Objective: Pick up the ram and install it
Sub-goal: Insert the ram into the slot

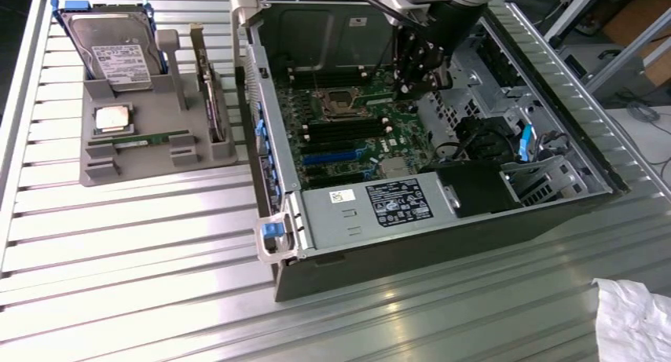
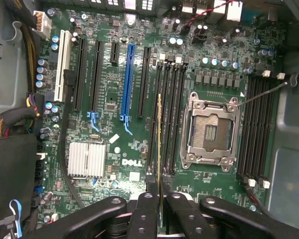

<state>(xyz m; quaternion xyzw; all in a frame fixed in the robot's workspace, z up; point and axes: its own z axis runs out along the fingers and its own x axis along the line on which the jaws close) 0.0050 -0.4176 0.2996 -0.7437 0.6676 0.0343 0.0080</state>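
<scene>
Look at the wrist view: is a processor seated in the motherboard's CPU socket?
No, the CPU socket is empty, its bare contacts showing.

I see the ram (image 2: 160, 144) in the wrist view as a thin stick presented edge-on, its top edge yellow-green, running straight along the twelve-to-six line. Its six o'clock end is pinched between two black fingers (image 2: 148, 211). The stick stands on edge, perpendicular to the green motherboard, and is aligned parallel with the bank of black memory slots, over the slot nearest the nine o'clock side of that bank. I cannot tell whether its lower edge touches the slot. A second stick (image 1: 137, 144) of the same kind stands on edge in the grey holder at nine o'clock from the open computer case.
</scene>
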